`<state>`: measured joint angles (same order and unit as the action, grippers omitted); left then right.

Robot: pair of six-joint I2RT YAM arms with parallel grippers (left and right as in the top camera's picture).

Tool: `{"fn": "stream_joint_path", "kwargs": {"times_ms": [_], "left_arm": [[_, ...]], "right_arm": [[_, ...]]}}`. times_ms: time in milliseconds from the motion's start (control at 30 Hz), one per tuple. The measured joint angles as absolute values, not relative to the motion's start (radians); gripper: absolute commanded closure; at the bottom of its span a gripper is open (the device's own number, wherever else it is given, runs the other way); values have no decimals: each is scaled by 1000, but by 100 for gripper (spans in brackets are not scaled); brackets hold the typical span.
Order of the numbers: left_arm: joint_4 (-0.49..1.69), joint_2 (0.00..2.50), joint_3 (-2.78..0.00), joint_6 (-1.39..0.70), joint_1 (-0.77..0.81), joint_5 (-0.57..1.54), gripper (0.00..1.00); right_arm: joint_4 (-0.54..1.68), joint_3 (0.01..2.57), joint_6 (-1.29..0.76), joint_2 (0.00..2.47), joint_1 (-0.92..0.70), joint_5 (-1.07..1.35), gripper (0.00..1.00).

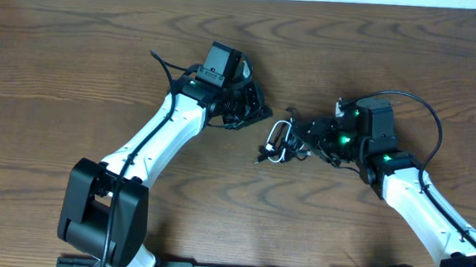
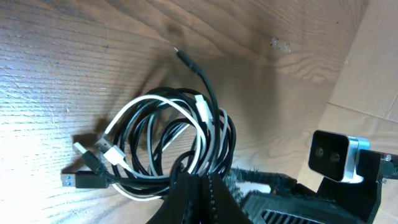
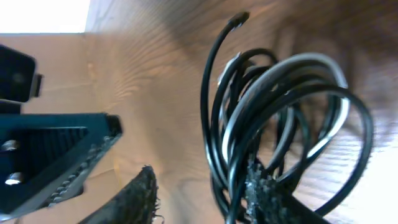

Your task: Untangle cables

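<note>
Left wrist view tells white cable point(image 2: 201, 111) from black cable point(image 2: 208, 88) (overhead: one clump, centre of the surface point(image 1: 77, 57)); left pincer point(image 2: 194, 183) clenched, right pincer point(image 3: 199, 186) parted among loops.

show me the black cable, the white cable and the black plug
black cable point(image 2: 205, 83): left wrist view, on the stretch just below its free tip
white cable point(image 2: 124, 113): left wrist view, on the upper left of its loop
black plug point(image 2: 81, 180): left wrist view, on its body behind the blue tip

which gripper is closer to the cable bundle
Right. The right gripper touches the cable bundle, jaws open among its loops; the left gripper, shut, sits apart on its other side.
</note>
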<state>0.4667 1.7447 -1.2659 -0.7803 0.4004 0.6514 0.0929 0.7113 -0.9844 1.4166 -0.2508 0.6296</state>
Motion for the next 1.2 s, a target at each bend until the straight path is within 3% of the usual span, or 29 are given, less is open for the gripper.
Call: {"fn": "stream_joint_path", "kwargs": {"times_ms": [467, 733, 933, 1133, 1200], "left_arm": [[562, 1745, -1266, -781, 400, 648, 93], [625, 1745, -1266, -792, 403, 638, 92], [627, 1745, -1266, -899, 442, 581, 91], [625, 1745, -1266, -1019, 524, 537, 83], [625, 1745, -1266, -1058, 540, 530, 75]], "right_arm": [[141, 712, -1026, 1417, -251, 651, 73], [226, 711, -998, 1417, -252, 537, 99], [222, 711, -999, 1417, -259, 518, 99], [189, 711, -1002, 1417, -260, 523, 99], [177, 711, -1007, 1417, -263, 524, 99]]}}
